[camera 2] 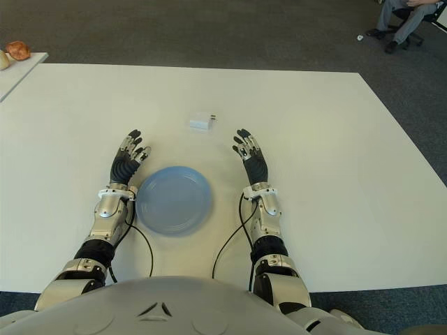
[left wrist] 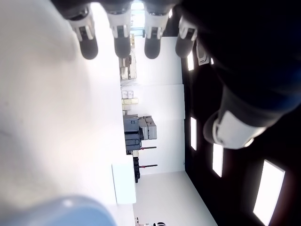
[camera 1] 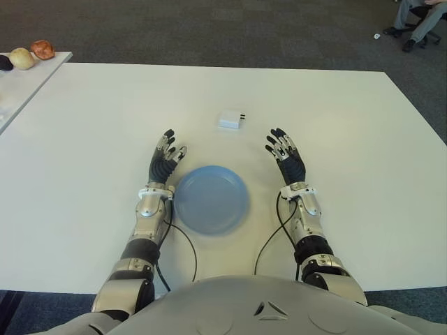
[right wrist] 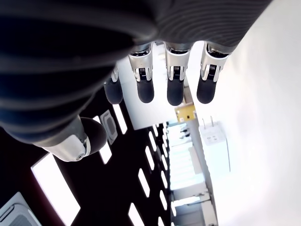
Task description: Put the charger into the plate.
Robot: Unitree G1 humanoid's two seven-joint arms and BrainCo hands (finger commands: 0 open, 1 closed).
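- The charger (camera 1: 230,120) lies on the tabletop (camera 1: 349,139), beyond the empty plate (camera 1: 211,199), untouched.
- The right hand (camera 1: 286,158) and left hand (camera 1: 165,160) flank the plate with fingers spread, holding nothing, apparently ready to reach.

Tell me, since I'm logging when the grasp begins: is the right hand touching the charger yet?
Apart. In the left eye view, bare table shows between the right hand, fingers spread, and the charger lying beyond it. The right wrist view shows the same gap.
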